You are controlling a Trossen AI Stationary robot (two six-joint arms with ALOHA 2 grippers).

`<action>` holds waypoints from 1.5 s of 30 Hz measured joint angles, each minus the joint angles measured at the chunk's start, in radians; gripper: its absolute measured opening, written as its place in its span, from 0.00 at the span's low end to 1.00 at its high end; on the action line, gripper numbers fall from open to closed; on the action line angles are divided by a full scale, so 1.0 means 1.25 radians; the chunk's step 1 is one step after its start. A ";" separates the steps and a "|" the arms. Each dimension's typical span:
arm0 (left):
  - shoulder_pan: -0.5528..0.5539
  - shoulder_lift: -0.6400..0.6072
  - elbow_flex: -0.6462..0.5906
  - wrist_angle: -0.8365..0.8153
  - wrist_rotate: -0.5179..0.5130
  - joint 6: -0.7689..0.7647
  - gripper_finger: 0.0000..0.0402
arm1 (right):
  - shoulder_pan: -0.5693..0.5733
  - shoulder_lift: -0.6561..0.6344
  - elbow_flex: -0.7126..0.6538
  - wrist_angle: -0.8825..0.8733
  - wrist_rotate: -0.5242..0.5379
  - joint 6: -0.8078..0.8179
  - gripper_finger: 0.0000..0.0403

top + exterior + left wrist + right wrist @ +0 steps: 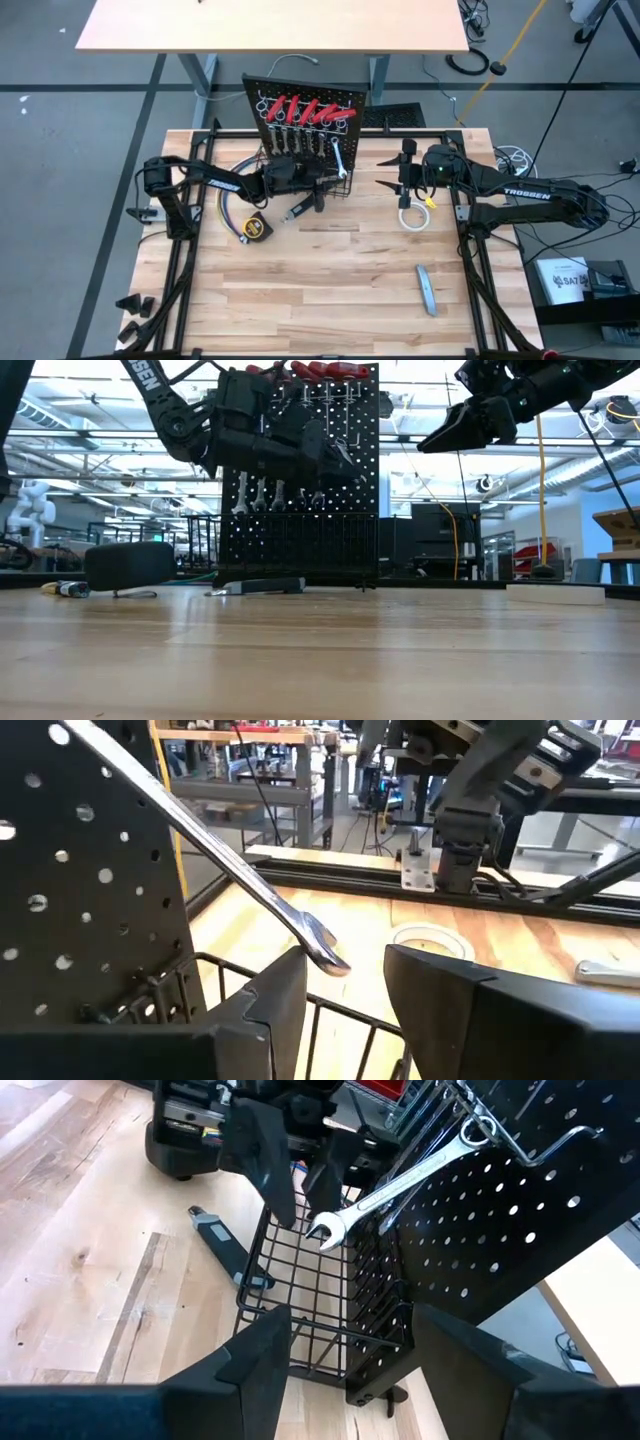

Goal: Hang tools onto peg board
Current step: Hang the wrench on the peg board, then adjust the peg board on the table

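Wrench (400,1185): hung slantwise from peg board (520,1230) hook, open end lowest, over basket (300,1295), between parted, empty left hand (300,1165) fingers; right hand (392,170) open.

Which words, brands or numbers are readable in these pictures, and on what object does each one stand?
"TROSSEN": white letters on the right arm.
"SEN": end of a white word on the left arm.
"SAZ": box beside the table, only partly legible.
Yellow tape measure: label too small.

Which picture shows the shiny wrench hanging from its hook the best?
The right wrist view: the whole wrench shows, hook to open end. The left wrist view shows its shaft and open end. From above it is small. The low view hides it.
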 joint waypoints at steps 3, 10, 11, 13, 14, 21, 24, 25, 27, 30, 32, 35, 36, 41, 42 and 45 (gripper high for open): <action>-0.013 0.000 0.000 -0.014 -0.016 0.000 0.35 | 0.000 0.000 0.000 0.000 0.000 0.000 0.50; -0.046 0.000 0.000 -0.094 -0.019 -0.019 0.35 | 0.000 0.000 0.000 0.000 0.000 0.004 0.50; -0.051 0.000 0.000 -0.103 -0.019 -0.021 0.35 | 0.000 0.000 0.000 0.001 -0.007 0.007 0.50; -0.062 0.000 0.000 -0.112 -0.019 -0.020 0.35 | -0.003 0.009 0.000 0.020 -0.060 0.011 0.50; -0.067 0.000 0.000 -0.115 -0.019 -0.015 0.35 | -0.006 0.017 0.000 0.044 -0.092 0.012 0.50; -0.106 -0.059 0.000 -0.127 -0.085 0.081 0.35 | -0.038 0.154 0.001 0.245 -0.162 0.043 0.38; -0.119 -0.115 0.000 -0.161 -0.109 0.121 0.35 | -0.064 0.226 0.001 0.316 -0.164 0.062 0.23; -0.123 -0.138 0.000 -0.180 -0.109 0.125 0.35 | -0.073 0.249 0.001 0.333 -0.164 0.068 0.16; -0.127 -0.185 0.000 -0.233 -0.109 0.127 0.35 | -0.091 0.294 0.001 0.371 -0.165 0.083 0.05; -0.130 -0.263 0.000 -0.341 -0.107 0.125 0.35 | -0.122 0.349 0.001 0.433 -0.165 0.138 0.02; -0.133 -0.315 -0.001 -0.411 -0.106 0.125 0.35 | -0.141 0.377 0.000 0.460 -0.165 0.160 0.01; -0.139 -0.393 -0.030 -0.449 -0.110 0.125 0.35 | -0.159 0.410 0.000 0.510 -0.169 0.174 0.00; -0.140 -0.420 -0.044 -0.458 -0.118 0.126 0.35 | -0.161 0.419 0.001 0.531 -0.178 0.177 0.00; -0.139 -0.548 -0.137 -0.455 -0.170 0.125 0.35 | -0.179 0.464 0.001 0.565 -0.210 0.190 0.00; -0.139 -0.569 -0.154 -0.451 -0.182 0.125 0.35 | -0.186 0.471 0.001 0.569 -0.209 0.191 0.00; -0.139 -0.618 -0.198 -0.449 -0.208 0.117 0.35 | -0.208 0.486 0.001 0.584 -0.206 0.202 0.00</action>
